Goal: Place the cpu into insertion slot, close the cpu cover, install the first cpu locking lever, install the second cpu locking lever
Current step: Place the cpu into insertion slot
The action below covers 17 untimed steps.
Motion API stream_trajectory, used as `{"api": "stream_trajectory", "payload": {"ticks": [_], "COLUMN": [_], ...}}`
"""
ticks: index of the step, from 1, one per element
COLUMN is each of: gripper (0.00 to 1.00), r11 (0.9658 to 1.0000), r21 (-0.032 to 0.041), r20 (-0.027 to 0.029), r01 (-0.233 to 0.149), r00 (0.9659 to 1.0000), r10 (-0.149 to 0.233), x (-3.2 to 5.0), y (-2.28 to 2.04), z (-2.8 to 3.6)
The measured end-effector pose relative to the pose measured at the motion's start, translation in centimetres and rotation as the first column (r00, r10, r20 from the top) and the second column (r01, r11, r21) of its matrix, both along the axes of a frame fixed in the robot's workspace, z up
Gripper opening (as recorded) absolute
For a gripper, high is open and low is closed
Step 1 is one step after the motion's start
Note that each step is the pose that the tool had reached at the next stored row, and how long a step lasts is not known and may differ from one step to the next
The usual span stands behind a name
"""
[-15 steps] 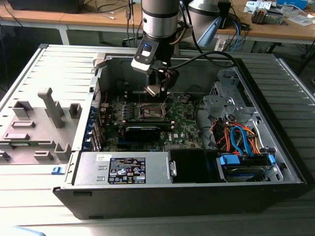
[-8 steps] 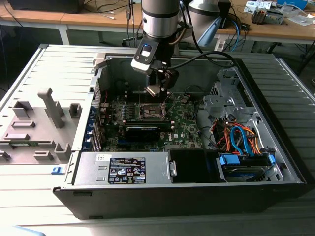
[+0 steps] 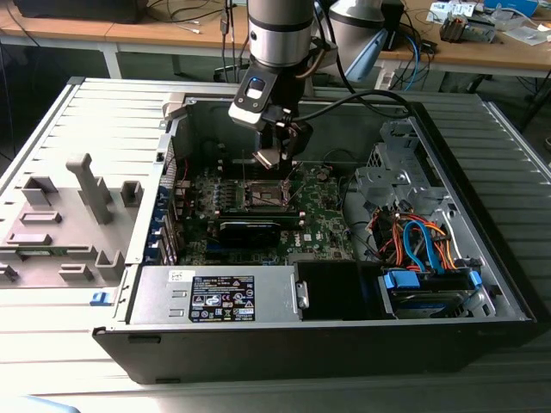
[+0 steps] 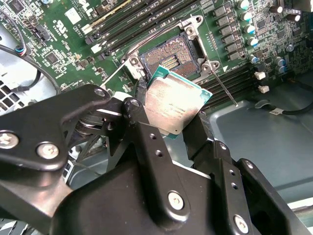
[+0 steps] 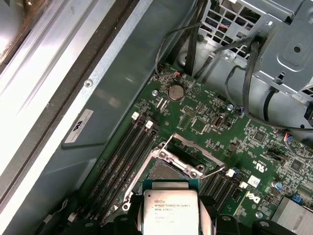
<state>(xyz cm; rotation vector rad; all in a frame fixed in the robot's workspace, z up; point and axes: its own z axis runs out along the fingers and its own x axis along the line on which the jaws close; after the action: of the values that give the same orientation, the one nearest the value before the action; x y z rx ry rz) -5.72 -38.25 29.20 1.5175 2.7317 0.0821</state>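
Observation:
My gripper (image 3: 272, 157) hangs inside the open computer case, shut on the cpu (image 4: 173, 104), a small silvery square chip with a green edge. Both wrist views show the chip pinched at two opposite edges between the black fingers (image 4: 141, 115). It is tilted and sits a little above the insertion slot (image 4: 171, 55), whose brownish contact field lies bare in its dark frame. In the first wrist view the cpu (image 5: 169, 213) hovers just short of the insertion slot (image 5: 165, 171). The cpu cover (image 5: 190, 143) stands swung open at the socket's far side. A thin locking lever (image 4: 222, 87) sticks out beside the socket.
Long black memory slots (image 5: 124, 152) run beside the socket on the green motherboard (image 3: 323, 219). A black card (image 3: 250, 231) lies in front of the socket. The case also holds a power supply (image 3: 219, 297) and a drive cage with coloured cables (image 3: 417, 241). A grey fixture (image 3: 65, 215) stands at the exterior view's left.

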Motion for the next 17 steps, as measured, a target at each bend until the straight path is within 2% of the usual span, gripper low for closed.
{"api": "stream_trajectory", "payload": {"ticks": [17], "gripper": [0.55], "r11": [0.9998], "r21": [0.0], "r20": [0.0], "r01": [0.021], "r00": [0.9998], "r10": [-0.021], "x": [0.0], "y": [0.0], "z": [-0.03]}}
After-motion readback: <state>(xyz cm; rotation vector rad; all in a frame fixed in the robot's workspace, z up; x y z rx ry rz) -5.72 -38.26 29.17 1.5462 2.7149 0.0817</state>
